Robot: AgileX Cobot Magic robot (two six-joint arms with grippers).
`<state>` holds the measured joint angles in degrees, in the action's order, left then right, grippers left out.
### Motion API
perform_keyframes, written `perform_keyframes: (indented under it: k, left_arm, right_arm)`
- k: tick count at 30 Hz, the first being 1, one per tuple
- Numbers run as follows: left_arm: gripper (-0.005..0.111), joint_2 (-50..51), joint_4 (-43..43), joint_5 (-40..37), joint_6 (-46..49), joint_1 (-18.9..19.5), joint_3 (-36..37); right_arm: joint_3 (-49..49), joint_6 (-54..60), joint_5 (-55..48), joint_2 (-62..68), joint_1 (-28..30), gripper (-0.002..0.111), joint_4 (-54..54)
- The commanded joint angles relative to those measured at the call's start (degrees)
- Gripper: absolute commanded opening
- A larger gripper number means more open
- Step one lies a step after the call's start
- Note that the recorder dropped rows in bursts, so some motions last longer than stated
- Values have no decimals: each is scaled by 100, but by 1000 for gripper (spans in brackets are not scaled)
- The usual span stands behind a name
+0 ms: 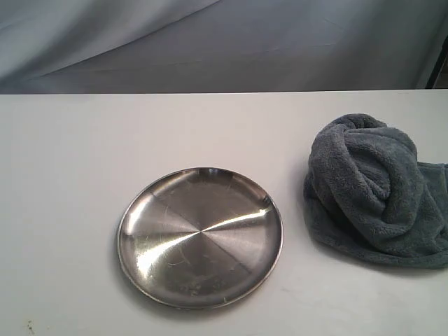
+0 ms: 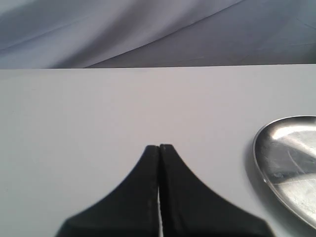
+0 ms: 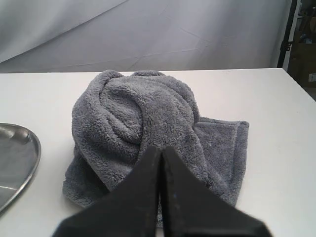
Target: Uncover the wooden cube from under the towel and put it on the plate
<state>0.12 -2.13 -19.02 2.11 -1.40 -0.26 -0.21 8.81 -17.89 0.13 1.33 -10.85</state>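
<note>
Towel (image 1: 371,189) sits bunched in a tall mound on the white table (image 1: 70,175), just beside the bare steel plate (image 1: 199,238). There's no wooden cube on show; presumably it's buried inside that mound. Right gripper (image 3: 160,148) hovers short of the cloth, fingers pressed together and holding nothing. Left gripper (image 2: 159,146) is likewise closed and empty, near the plate. The danger: a deep pinch could catch the cube through the folds and fling it, or drag it towards the table's edge.
</note>
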Motion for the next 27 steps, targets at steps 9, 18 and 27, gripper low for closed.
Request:
perform_keyframes:
  k: [9,18,27]
  left_arm:
    - [1,-12,-26,74,-19,5,26]
    - [1,-12,-26,74,-4,5,26]
    - [1,-12,-26,74,-17,5,26]
  right_arm:
    - [21,-24,0,-13,-21,0,-34]
    - [21,-24,0,-13,-21,0,-34]
    - [21,119,727,-13,-21,0,-98]
